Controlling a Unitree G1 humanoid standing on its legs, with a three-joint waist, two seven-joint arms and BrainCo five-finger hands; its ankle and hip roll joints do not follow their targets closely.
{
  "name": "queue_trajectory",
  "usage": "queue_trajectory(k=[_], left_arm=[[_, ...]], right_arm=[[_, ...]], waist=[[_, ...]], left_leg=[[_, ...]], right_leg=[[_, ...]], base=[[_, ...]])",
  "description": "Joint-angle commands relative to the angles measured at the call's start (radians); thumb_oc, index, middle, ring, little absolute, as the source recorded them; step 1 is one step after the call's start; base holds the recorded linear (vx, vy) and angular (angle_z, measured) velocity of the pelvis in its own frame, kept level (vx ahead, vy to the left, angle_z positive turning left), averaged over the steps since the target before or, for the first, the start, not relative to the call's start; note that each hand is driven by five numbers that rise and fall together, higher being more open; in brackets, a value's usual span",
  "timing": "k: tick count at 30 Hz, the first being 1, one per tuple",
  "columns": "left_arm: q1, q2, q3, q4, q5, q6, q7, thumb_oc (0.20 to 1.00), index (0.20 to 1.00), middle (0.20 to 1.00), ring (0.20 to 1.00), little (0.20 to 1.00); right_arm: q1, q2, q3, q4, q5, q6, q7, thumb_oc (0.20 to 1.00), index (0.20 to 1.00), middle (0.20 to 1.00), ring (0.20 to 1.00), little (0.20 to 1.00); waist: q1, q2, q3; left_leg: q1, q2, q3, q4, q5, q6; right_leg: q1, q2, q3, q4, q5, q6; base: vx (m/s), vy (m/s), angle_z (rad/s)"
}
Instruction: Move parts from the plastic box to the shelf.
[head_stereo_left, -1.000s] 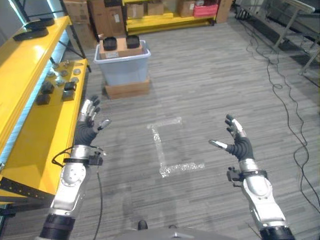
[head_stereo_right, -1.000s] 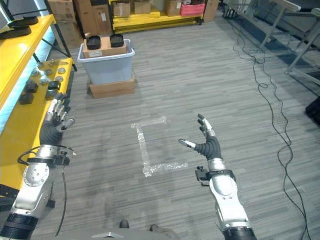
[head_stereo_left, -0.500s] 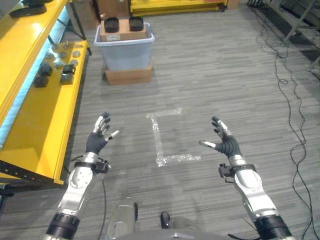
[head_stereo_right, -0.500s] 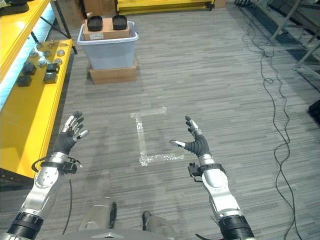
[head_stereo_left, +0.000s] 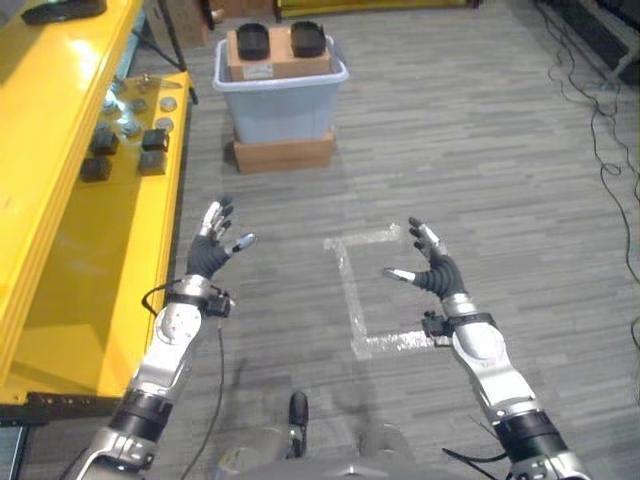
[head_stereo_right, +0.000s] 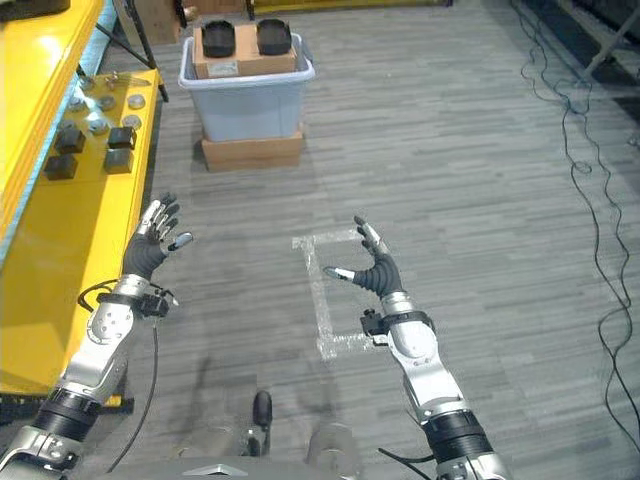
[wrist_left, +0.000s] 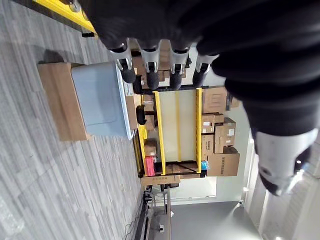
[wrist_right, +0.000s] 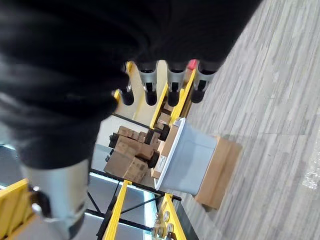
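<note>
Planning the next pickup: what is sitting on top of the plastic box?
A cardboard box rests across the plastic box, with two black parts on it. Whatever lies below the cardboard is hidden.

Both arms reach forward and are raised in front of the body, forearms angled slightly inward. The left hand (head_stereo_left: 210, 252) is held up with fingers straight and spread, thumb out to the side, holding nothing. The right hand (head_stereo_left: 432, 274) mirrors it, fingers extended upward, thumb pointing inward, also empty
</note>
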Motion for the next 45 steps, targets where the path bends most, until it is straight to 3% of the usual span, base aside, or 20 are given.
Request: queue_trajectory(k=[1,3,5,6,12,15,16,17,19,24,27,28,29,30,35,38,41,42,43,45], left_arm=[[0.019,0.034,0.035,-0.065,0.026,-0.045,-0.012,1.0,1.0,1.0,1.0,1.0],[0.023,0.026,0.025,-0.061,0.04,-0.034,-0.016,1.0,1.0,1.0,1.0,1.0],[0.024,0.025,0.025,-0.062,0.04,-0.034,-0.016,1.0,1.0,1.0,1.0,1.0],[0.02,0.013,0.012,-0.059,0.069,-0.03,-0.022,1.0,1.0,1.0,1.0,1.0],[0.035,0.0,-0.007,-0.059,0.099,-0.032,-0.049,1.0,1.0,1.0,1.0,1.0],[0.039,-0.015,-0.013,-0.053,0.082,-0.031,-0.057,1.0,1.0,1.0,1.0,1.0],[0.044,-0.03,-0.015,-0.051,0.015,-0.026,-0.078,1.0,1.0,1.0,1.0,1.0],[0.044,-0.03,-0.015,-0.051,0.015,-0.026,-0.079,1.0,1.0,1.0,1.0,1.0],[0.051,-0.025,-0.01,-0.059,0.014,-0.023,-0.086,1.0,1.0,1.0,1.0,1.0],[0.059,-0.028,0.001,-0.062,-0.007,-0.017,-0.077,1.0,1.0,1.0,1.0,1.0],[0.104,-0.038,0.02,-0.081,-0.024,-0.008,-0.087,1.0,1.0,1.0,1.0,1.0],[0.108,-0.041,0.019,-0.082,-0.017,-0.008,-0.083,1.0,1.0,1.0,1.0,1.0],[0.108,-0.041,0.019,-0.082,-0.017,-0.008,-0.083,1.0,1.0,1.0,1.0,1.0],[0.098,-0.048,0.014,-0.069,-0.008,-0.01,-0.073,1.0,1.0,1.0,1.0,1.0],[0.063,-0.05,0.002,-0.051,0.019,-0.01,-0.06,1.0,1.0,1.0,1.0,1.0],[0.05,-0.044,-0.003,-0.044,0.028,-0.008,-0.059,1.0,1.0,1.0,1.0,1.0],[0.038,-0.036,-0.006,-0.039,0.024,-0.002,-0.054,1.0,1.0,1.0,1.0,1.0],[0.038,-0.037,-0.006,-0.039,0.024,-0.002,-0.054,1.0,1.0,1.0,1.0,1.0],[0.029,-0.027,-0.006,-0.042,0.017,0.002,-0.05,1.0,1.0,1.0,1.0,1.0],[0.02,-0.016,-0.001,-0.031,0.03,0.004,-0.047,1.0,1.0,1.0,1.0,1.0]], right_arm=[[-0.033,0.005,-0.031,-0.032,0.005,-0.033,0.032,1.0,1.0,1.0,1.0,1.0],[-0.009,0.005,-0.042,-0.029,0.012,-0.033,0.037,1.0,1.0,1.0,1.0,1.0],[-0.007,0.004,-0.042,-0.03,0.013,-0.033,0.038,1.0,1.0,1.0,1.0,1.0],[0.027,0.004,-0.055,-0.03,0.023,-0.041,0.035,1.0,1.0,1.0,1.0,1.0],[0.08,-0.006,-0.06,-0.045,0.048,-0.045,0.058,1.0,1.0,1.0,1.0,1.0],[0.085,-0.031,-0.055,-0.049,0.043,-0.046,0.066,1.0,1.0,1.0,1.0,1.0],[0.082,-0.062,-0.055,-0.059,0.046,-0.039,0.077,1.0,1.0,1.0,1.0,1.0],[0.082,-0.062,-0.055,-0.059,0.046,-0.039,0.077,1.0,1.0,1.0,1.0,1.0],[0.07,-0.076,-0.053,-0.053,0.071,-0.036,0.092,1.0,1.0,1.0,1.0,1.0],[0.043,-0.104,-0.048,-0.024,0.082,-0.021,0.08,1.0,1.0,1.0,1.0,1.0],[0.032,-0.103,-0.052,-0.033,0.069,-0.015,0.071,1.0,1.0,1.0,1.0,1.0],[0.023,-0.099,-0.047,-0.029,0.061,-0.018,0.061,1.0,1.0,1.0,1.0,1.0],[0.023,-0.099,-0.047,-0.029,0.061,-0.018,0.061,1.0,1.0,1.0,1.0,1.0],[0.009,-0.086,-0.038,-0.017,0.052,-0.02,0.049,1.0,1.0,1.0,1.0,1.0],[0.028,-0.047,-0.025,-0.014,0.028,-0.007,0.057,1.0,1.0,1.0,1.0,1.0],[0.044,-0.032,-0.02,-0.004,0.009,0.001,0.066,1.0,1.0,1.0,1.0,1.0],[0.055,-0.022,-0.021,-0.015,-0.017,0.012,0.079,1.0,1.0,1.0,1.0,1.0],[0.055,-0.022,-0.021,-0.015,-0.017,0.013,0.079,1.0,1.0,1.0,1.0,1.0],[0.048,-0.023,-0.02,-0.021,-0.021,0.015,0.081,1.0,1.0,1.0,1.0,1.0],[0.038,-0.014,-0.009,-0.007,-0.03,0.017,0.079,1.0,1.0,1.0,1.0,1.0]], waist=[[0.001,-0.027,-0.019],[-0.03,-0.029,-0.024],[-0.03,-0.026,-0.023],[-0.059,-0.037,-0.034],[-0.09,-0.021,-0.069],[-0.096,-0.002,-0.079],[-0.095,0.009,-0.077],[-0.097,0.015,-0.077],[-0.086,0.009,-0.067],[-0.045,-0.033,-0.032],[0.014,-0.033,-0.03],[0.041,-0.024,-0.04],[0.041,-0.024,-0.04],[0.063,-0.004,-0.05],[0.071,-0.002,-0.081],[0.068,-0.023,-0.105],[0.061,-0.05,-0.1],[0.064,-0.053,-0.103],[0.048,-0.046,-0.069],[0.041,-0.034,-0.052]], left_leg=[[0.044,0.122,0.014,0.048,-0.198,-0.069],[0.109,0.118,0.016,0.026,-0.238,-0.07],[0.114,0.121,0.015,0.024,-0.241,-0.071],[0.187,0.098,-0.013,0.005,-0.295,-0.07],[0.253,0.117,-0.062,0.08,-0.332,-0.111],[0.24,0.138,-0.069,0.168,-0.277,-0.15],[0.188,0.148,-0.09,0.367,-0.116,-0.211],[0.189,0.153,-0.091,0.373,-0.125,-0.21],[0.129,0.137,-0.106,0.57,-0.026,-0.245],[-0.031,0.131,-0.078,0.836,-0.027,-0.203],[-0.144,0.087,-0.09,0.603,-0.134,-0.154],[-0.144,0.066,-0.105,0.28,-0.144,-0.14],[-0.144,0.066,-0.105,0.28,-0.144,-0.14],[-0.177,0.07,-0.118,0.074,-0.072,-0.137],[-0.167,0.06,-0.06,0.005,-0.008,-0.123],[-0.149,0.045,-0.05,0.029,-0.038,-0.1],[-0.093,0.034,-0.027,0.034,-0.077,-0.075],[-0.094,0.032,-0.024,0.034,-0.083,-0.075],[-0.044,0.041,-0.026,0.019,-0.091,-0.053],[0.017,0.056,-0.035,-0.008,-0.106,-0.045]], right_leg=[[0.049,0.026,-0.075,-0.31,0.198,0.036],[-0.018,0.128,-0.084,-0.4,0.156,0.041],[-0.013,0.13,-0.086,-0.401,0.154,0.04],[-0.045,0.216,-0.074,-0.509,0.179,0.034],[-0.023,0.232,-0.099,-0.592,0.224,0.014],[0.006,0.24,-0.092,-0.583,0.211,-0.002],[0.043,0.24,-0.076,-0.552,0.175,-0.046],[0.045,0.245,-0.08,-0.55,0.167,-0.045],[0.087,0.237,-0.055,-0.545,0.143,-0.069],[0.178,0.198,-0.005,-0.555,0.11,-0.095],[0.245,0.191,0.021,-0.574,0.092,-0.084],[0.291,0.195,0.032,-0.595,0.064,-0.077],[0.291,0.195,0.032,-0.595,0.064,-0.077],[0.336,0.213,0.037,-0.612,0.041,-0.073],[0.41,0.208,0.039,-0.57,-0.043,-0.06],[0.412,0.174,0.045,-0.517,-0.051,-0.034],[0.312,0.13,0.053,-0.255,0.136,0.058],[0.31,0.127,0.054,-0.252,0.131,0.057],[0.216,0.144,0.05,-0.054,0.291,0.1],[0.135,0.145,0.024,0.063,0.287,0.08]], base=[[0.55,0.074,-0.27],[0.39,0.027,-0.27],[0.28,-0.024,0.07],[0.59,-0.092,0.26],[0.42,-0.168,0.43],[0.36,-0.194,0.27],[0.37,-0.216,0.18],[0.47,-0.292,0.1],[0.3,-0.19,-0.13],[0.31,-0.212,-0.16],[0.5,-0.085,-0.43],[0.41,-0.01,-0.19],[0.57,-0.022,-0.54],[0.3,-0.013,-0.43],[0.42,0.011,-0.39],[0.41,0.101,0.1],[0.29,0.048,-0.37],[0.19,0.024,-0.22],[0.24,0.028,-0.09],[0.3,0.041,0.06]])
